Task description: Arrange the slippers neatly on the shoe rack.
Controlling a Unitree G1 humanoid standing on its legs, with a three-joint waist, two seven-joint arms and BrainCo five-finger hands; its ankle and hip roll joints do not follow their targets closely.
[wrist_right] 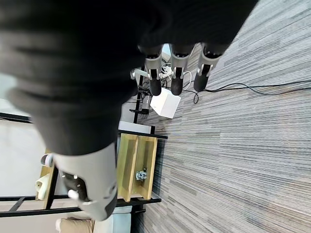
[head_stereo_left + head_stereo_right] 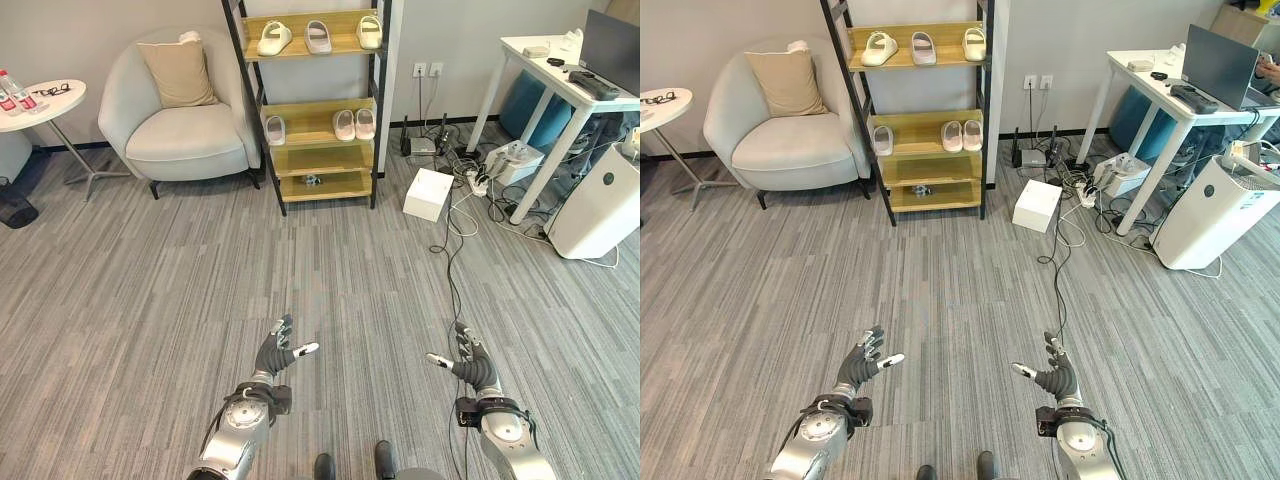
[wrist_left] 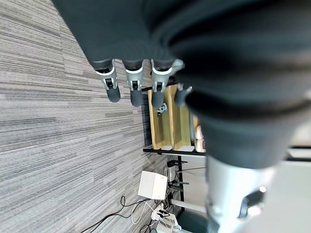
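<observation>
Left eye view, left robot hand point(image 2: 276, 354) and right robot hand point(image 2: 470, 364) both spread loose, empty, over near carpet, slippers point(image 2: 318, 37) already on far shoe rack point(image 2: 312, 100) shelves

Left hand point(image 2: 277, 353) at 7 o'clock, fingers straight and spread, thumb out toward 3 o'clock, right hand point(image 2: 470, 366) at 5 o'clock, fingers straight, thumb toward 9 o'clock, both empty
</observation>
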